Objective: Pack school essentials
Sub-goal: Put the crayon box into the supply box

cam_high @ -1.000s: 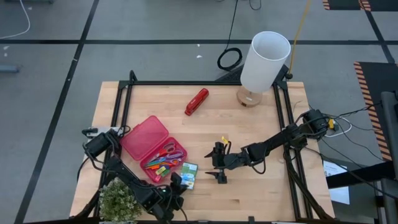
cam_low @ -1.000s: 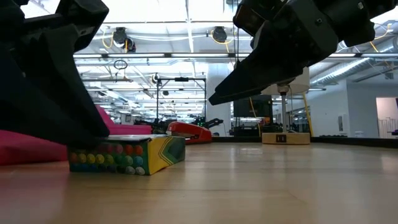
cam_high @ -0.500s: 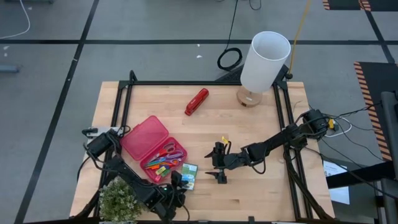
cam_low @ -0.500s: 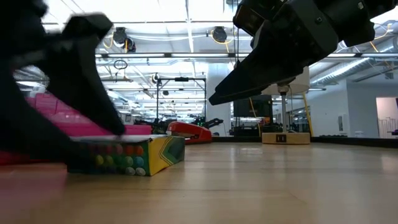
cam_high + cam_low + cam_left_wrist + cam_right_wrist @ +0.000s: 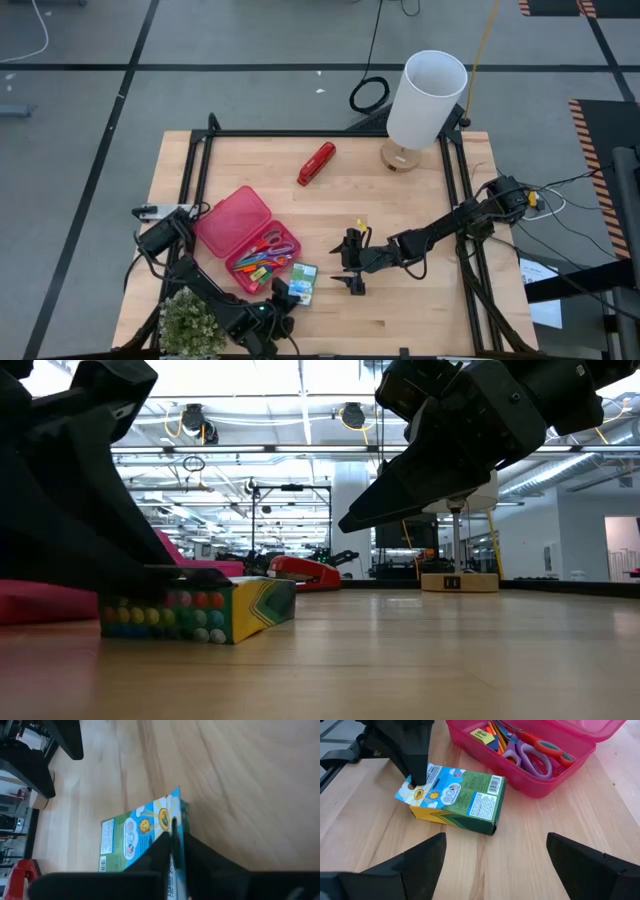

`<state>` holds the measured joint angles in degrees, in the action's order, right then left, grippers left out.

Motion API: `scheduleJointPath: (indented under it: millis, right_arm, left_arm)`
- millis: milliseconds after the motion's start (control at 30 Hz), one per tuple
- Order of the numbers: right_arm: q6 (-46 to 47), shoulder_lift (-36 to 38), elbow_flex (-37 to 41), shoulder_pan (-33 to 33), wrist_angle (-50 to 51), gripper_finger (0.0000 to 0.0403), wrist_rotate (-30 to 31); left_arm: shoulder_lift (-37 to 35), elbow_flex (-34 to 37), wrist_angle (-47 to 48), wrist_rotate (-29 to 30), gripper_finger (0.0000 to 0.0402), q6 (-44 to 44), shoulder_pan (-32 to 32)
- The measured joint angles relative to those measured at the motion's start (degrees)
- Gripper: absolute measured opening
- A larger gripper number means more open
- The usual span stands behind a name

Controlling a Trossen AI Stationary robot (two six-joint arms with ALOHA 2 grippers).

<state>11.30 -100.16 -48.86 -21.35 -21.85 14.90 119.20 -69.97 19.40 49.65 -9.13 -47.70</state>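
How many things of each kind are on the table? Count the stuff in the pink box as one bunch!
Pink case: 1
Bunch of scissors, pens and erasers in it: 1
Crayon box: 1
Red stapler: 1
White lamp: 1
Green plant: 1
Total: 6

1. I see a pale wooden table top with visible grain and a smooth, faintly satin finish.
2. The green-and-yellow printed cardboard crayon box looks like coated paper with a slight sheen.
3. The translucent pink plastic case is glossy and smooth-walled.
4. The scissors with purple and orange-red plastic handles inside it look smooth.
5. The left gripper and right gripper fingers are matt black.
6. The red stapler appears glossy.
7. The white cylindrical lampshade looks matt.
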Motion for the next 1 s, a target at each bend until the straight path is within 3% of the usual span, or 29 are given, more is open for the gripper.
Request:
scheduleJointPath:
  millis: [133, 367, 533, 700, 1000]
  right_arm:
    - [0.01, 0.00, 0.00, 0.01, -0.04, 0.0340, 0.00]
    - [-0.01, 0.00, 0.00, -0.02, 0.59, 0.0340, -0.01]
    - [-0.15, 1.74, -0.03, -0.01, 4.62, 0.0340, -0.15]
    - [-0.03, 4.82, -0.02, 0.00, 8.82, 0.0340, -0.11]
    - [-0.10, 8.99, -0.02, -1.36, 13.23, 0.0340, -0.08]
  left_arm:
    - [0.00, 0.00, 0.02, 0.33, 0.0006, 0.64, -0.02]
    - [-1.74, 0.13, 0.42, -0.63, 0.0012, 4.47, 0.27]
    - [-6.40, 0.11, 0.42, -2.39, 0.0005, 7.92, 1.42]
    - [-11.68, 0.11, 1.05, -7.82, 0.0004, 12.59, 3.80]
    - [-24.99, 0.04, 9.30, -13.15, 0.0003, 19.42, 7.50]
